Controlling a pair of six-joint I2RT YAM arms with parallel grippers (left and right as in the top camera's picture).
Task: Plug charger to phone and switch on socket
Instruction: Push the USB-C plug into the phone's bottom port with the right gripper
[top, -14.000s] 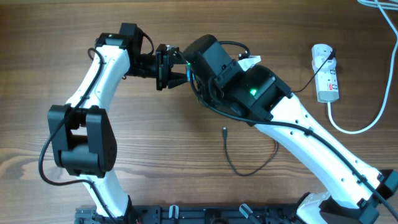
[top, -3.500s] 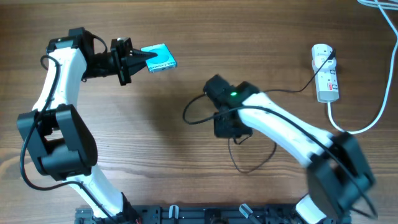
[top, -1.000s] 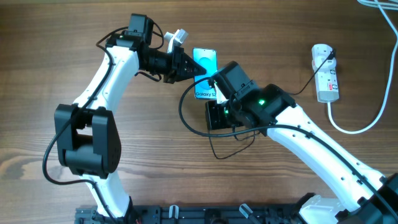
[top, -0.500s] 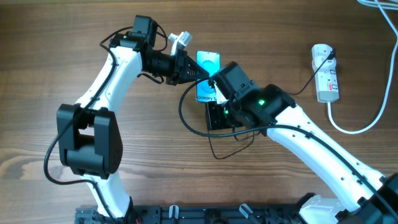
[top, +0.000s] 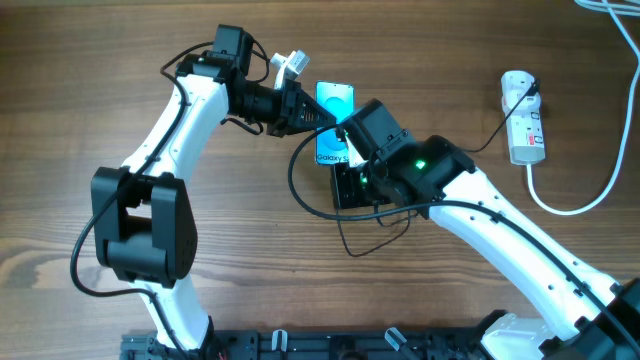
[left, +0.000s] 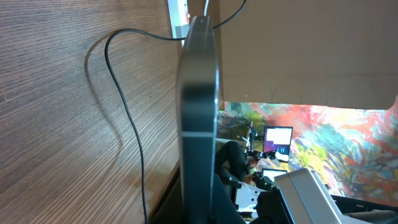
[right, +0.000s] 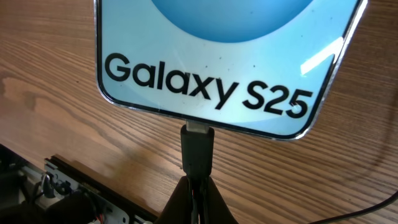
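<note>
Since the socket is pretty much the only thing here with something stuck in it, that gets covered first: a black plug is seated near its far end, and the charger is trailed from there across the wooden table in loose loops toward the middle. A thick white cable is also run off the strip's near end. The phone is found around mid-table, well apart from the socket, and is gripped from its left side by the left gripper, with the fingers clamped on it. Its cyan screen is turned up to the overhead camera, and its long axis is laid roughly far-to-near with a slight tilt, so the black-lettered "Galaxy S25" end is pointed at the right gripper. Those fingers are squeezed together on the plug tip, which is lined up with the phone's long axis and pressed against the port edge. How deep it's seated can't be told.
</note>
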